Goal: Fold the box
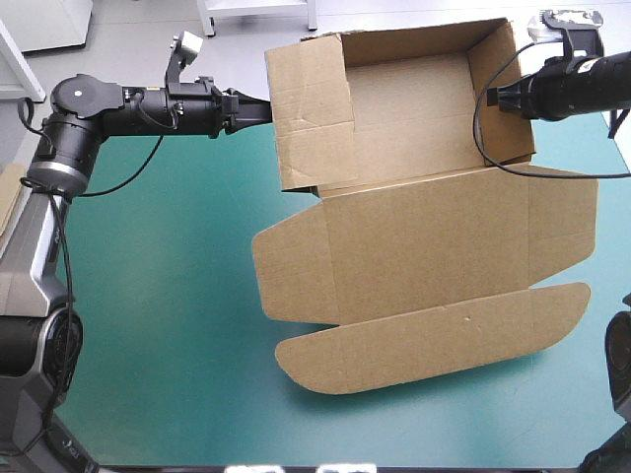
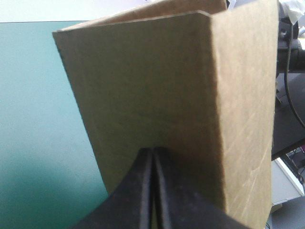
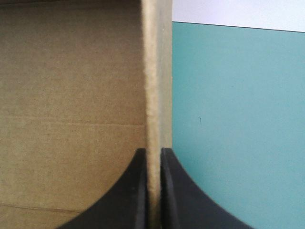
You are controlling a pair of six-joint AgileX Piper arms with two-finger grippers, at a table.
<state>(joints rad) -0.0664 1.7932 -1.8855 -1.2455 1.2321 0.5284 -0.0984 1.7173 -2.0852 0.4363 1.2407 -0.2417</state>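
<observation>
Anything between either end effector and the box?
Nothing visible. The left end effector, shut, presses against the outside of a side flap, and the right end effector grips a raised side wall of the box directly, with board pinched in it.

The left arm and right arm are built of black cylindrical segments; a silver-grey collar is fitted at the left elbow.

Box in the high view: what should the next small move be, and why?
Probably fold the side walls inward and tuck them: the left gripper, shut, pushes on the left flap from outside and the right gripper pinches a raised wall of the box, while its lid lies flat on the table.
</observation>
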